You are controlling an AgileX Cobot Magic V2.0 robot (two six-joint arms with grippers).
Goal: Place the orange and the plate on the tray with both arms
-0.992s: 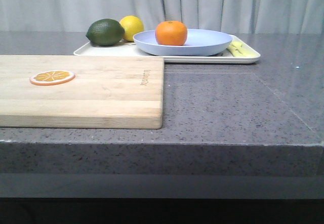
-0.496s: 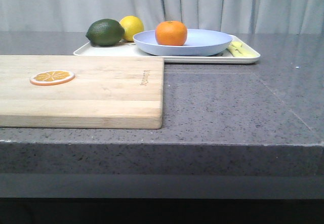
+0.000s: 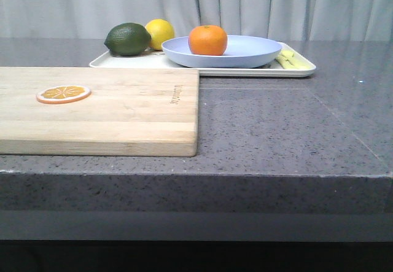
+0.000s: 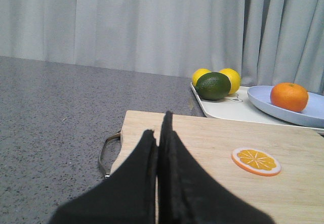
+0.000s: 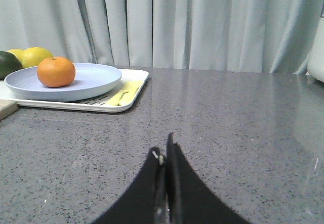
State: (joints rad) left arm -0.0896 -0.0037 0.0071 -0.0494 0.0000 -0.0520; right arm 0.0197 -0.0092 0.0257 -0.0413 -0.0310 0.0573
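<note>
The orange sits in the plate, which rests on the tray at the table's far side. The left gripper and right gripper have fingers pressed together, holding nothing.

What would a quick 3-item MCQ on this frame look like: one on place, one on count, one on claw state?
1. Where is the orange?
A. on the cutting board
B. on the plate
C. on the bare counter

2. How many yellow lemons sit at the tray's far end?
A. none
B. one
C. two

3. What state is the left claw in?
A. shut, empty
B. open wide
C. shut on the orange slice

Key: 1 B, the orange rests on the plate, which sits on the tray. 2 C, the left wrist view shows two lemons behind the lime. 3 A, the left claw has its fingers pressed together over the cutting board, apart from the orange slice.
</note>
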